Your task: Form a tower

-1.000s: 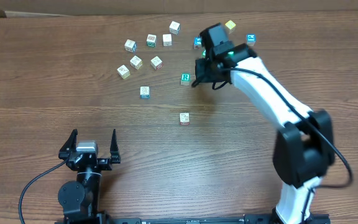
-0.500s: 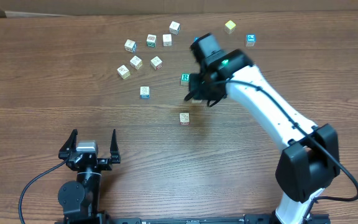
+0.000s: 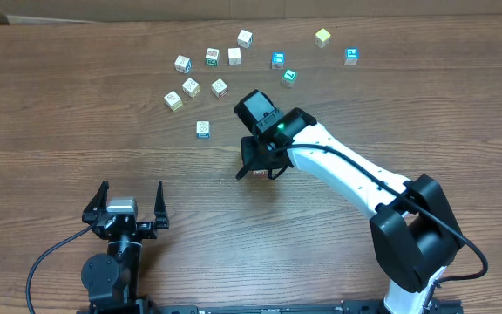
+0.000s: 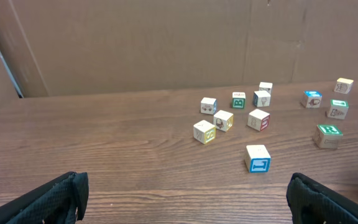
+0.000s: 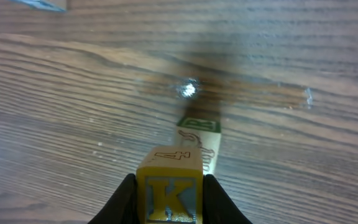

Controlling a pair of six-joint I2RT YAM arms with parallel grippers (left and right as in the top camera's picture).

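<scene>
- Right end effector (image 3: 255,163), black with two fingers, hangs over the middle of the brown wooden desk (image 3: 77,131) in the view from above. What it holds is hidden here.
- A small pale wooden cube (image 3: 259,172) peeks out right under it. I cannot tell if this is a tower of more cubes.
- The left end effector (image 3: 132,202) sits near the front edge. Its fingers are spread wide and hold nothing.
- Loose little wooden letter cubes (image 3: 191,86) lie at the far side, well apart from both.
- In the left wrist view, the wide-apart black fingers (image 4: 48,199) fill the bottom corners. A wooden cube with a blue edge (image 4: 258,157) is the nearest loose one.
- In the right wrist view, the right end effector (image 5: 169,183) pinches a small wooden cube with a yellow edge and a letter K (image 5: 166,198).
- Just past it, a wooden cube with a green top edge (image 5: 201,140) stands on the desk. I cannot tell if the two touch.
</scene>
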